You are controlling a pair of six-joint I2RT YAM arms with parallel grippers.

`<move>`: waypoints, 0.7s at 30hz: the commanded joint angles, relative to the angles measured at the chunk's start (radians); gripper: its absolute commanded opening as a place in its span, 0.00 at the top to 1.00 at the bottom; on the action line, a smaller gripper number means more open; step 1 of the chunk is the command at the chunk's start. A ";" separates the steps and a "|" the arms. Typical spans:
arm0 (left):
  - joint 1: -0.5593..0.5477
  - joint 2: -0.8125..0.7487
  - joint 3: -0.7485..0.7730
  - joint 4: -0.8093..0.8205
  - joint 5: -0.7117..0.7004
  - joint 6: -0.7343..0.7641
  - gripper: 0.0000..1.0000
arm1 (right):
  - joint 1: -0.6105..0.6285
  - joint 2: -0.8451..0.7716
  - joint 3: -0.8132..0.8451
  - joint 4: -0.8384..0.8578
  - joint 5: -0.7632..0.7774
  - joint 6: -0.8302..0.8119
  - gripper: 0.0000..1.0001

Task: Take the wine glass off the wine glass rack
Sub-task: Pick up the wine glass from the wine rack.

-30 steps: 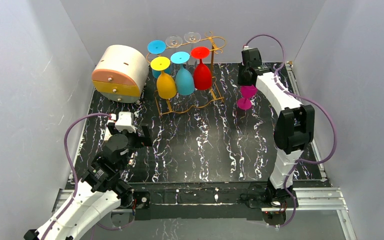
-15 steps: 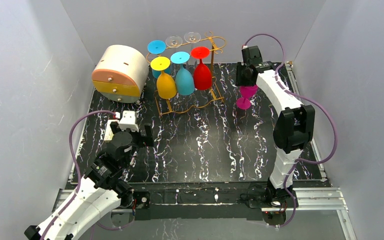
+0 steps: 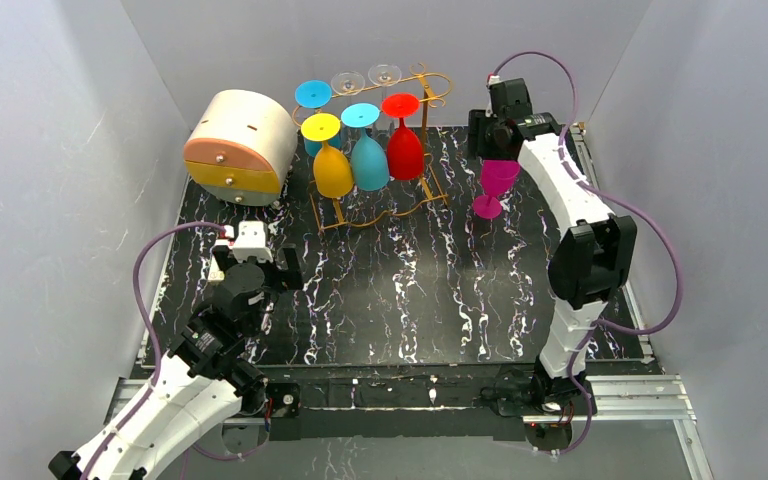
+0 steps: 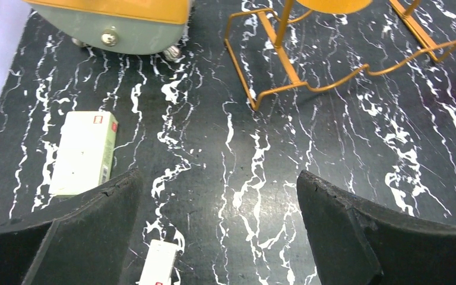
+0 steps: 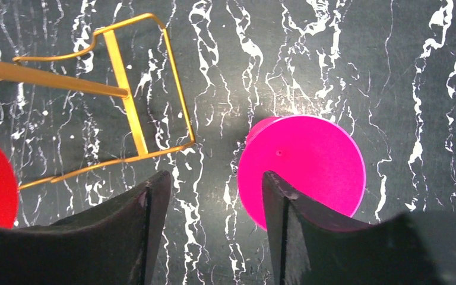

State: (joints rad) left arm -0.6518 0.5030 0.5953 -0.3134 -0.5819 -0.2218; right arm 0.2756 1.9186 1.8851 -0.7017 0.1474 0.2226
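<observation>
Magenta wine glass (image 3: 495, 183) upright, free, just below parted R pincer (image 5: 214, 179).

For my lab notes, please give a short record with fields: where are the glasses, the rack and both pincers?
magenta wine glass: stands on the table, right of the wine glass rack
wine glass rack: yellow glass, blue glass, red glass hang upside down
right pincer: open, above the magenta wine glass
left pincer: open, empty, over the table

No legible text or labels
</observation>
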 commanded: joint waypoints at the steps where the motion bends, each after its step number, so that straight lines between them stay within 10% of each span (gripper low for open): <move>1: 0.001 0.017 -0.010 0.041 -0.138 -0.016 0.02 | -0.009 -0.093 0.028 0.022 -0.076 -0.014 0.33; 21: 0.002 0.057 -0.054 0.038 -0.385 -0.021 0.02 | -0.011 -0.305 -0.240 0.306 -0.562 0.260 0.30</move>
State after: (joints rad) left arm -0.6518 0.5770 0.5518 -0.2924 -0.8837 -0.2287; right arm 0.2684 1.6459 1.6398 -0.5381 -0.2481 0.3752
